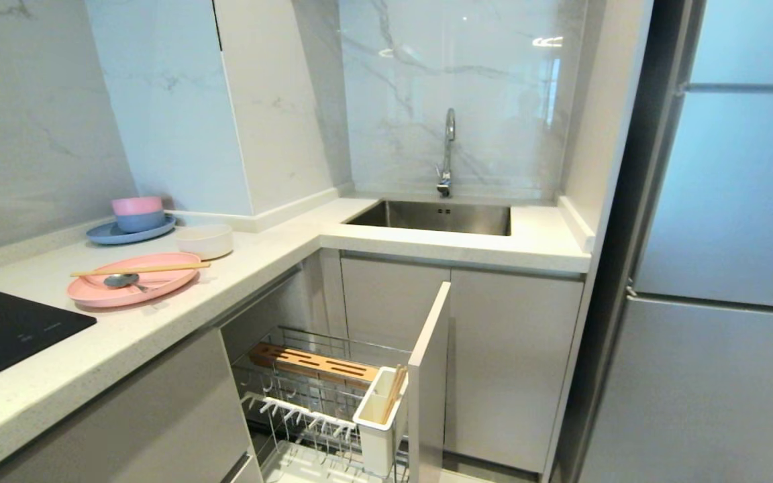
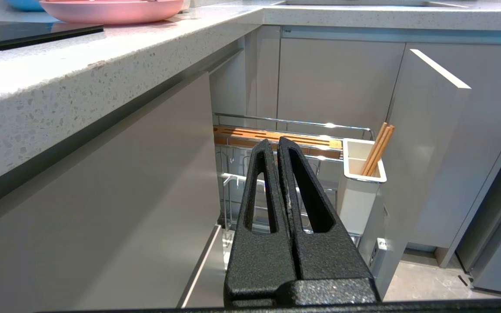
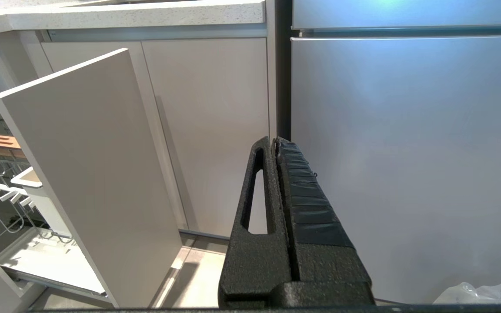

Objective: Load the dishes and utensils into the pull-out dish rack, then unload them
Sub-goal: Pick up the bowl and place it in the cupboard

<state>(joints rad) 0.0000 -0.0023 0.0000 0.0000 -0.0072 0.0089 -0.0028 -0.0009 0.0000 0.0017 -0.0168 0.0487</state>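
Both claws pinched together, gripping nothing: left claw low, pull-out dish rack open beyond it, pink plate up on the table; right claw faces the fridge.

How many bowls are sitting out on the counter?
3: a pink bowl stacked in a blue bowl on the blue plate, and a cream-white bowl beside them.

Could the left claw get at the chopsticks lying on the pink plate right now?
Probably not yet: the left claw is shut, low beside the pull-out dish rack, below the counter edge, while the chopsticks lie on the pink plate above.
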